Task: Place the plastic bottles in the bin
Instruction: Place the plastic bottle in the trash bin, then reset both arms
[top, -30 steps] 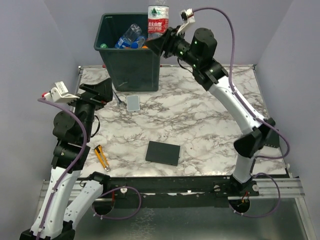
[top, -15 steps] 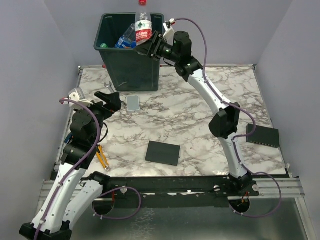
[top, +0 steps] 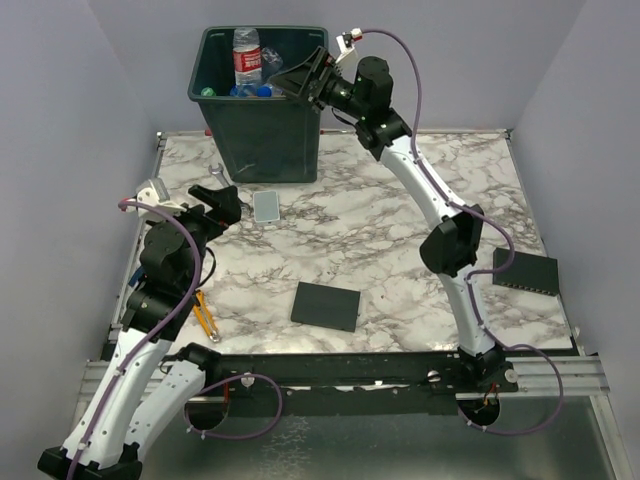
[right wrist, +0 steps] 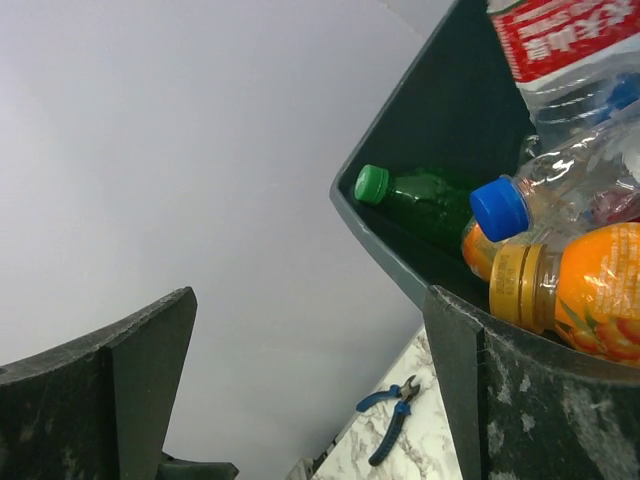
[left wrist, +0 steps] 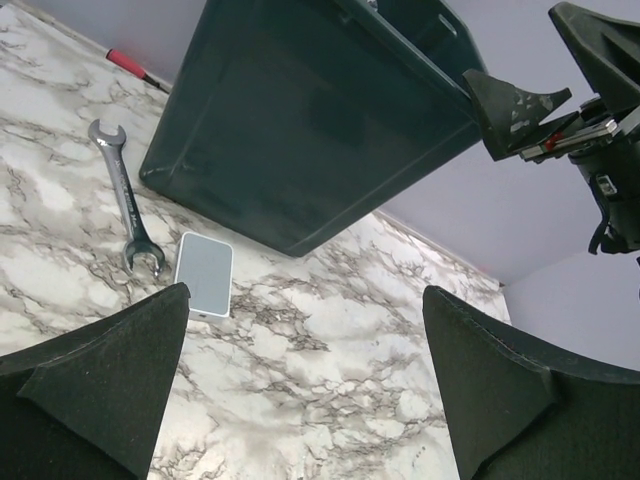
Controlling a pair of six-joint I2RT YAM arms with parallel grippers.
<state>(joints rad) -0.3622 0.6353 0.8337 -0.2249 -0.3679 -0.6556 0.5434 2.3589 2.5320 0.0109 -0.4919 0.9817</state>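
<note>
the marble desk (top: 420,220) shows no loose bottle in the top view. what lies on it is a black plate (top: 326,306), a small pale card (top: 265,206), a wrench (left wrist: 125,195) and yellow-handled pliers (top: 205,314). the dark green bin (top: 262,140) stands at the far left of the desk. all the bottles (top: 250,82) in sight are inside it, with a red-label bottle (top: 246,55) poking up above the rest. so the job looks all but finished, though a stray behind the bin would be hidden.

the right end effector (top: 298,72) hangs at the bin's right rim, spread wide with nothing in it. the left end effector (top: 225,203) hangs well above the desk, out to the bin's left, also wide and empty.

only the right wrist view shows the pile close up: a green bottle (right wrist: 430,200), a blue-capped one (right wrist: 500,208), an orange bottle (right wrist: 590,290), and blue pliers (right wrist: 392,408) on the desk below the rim. the left wrist view shows the wrench plainly.
</note>
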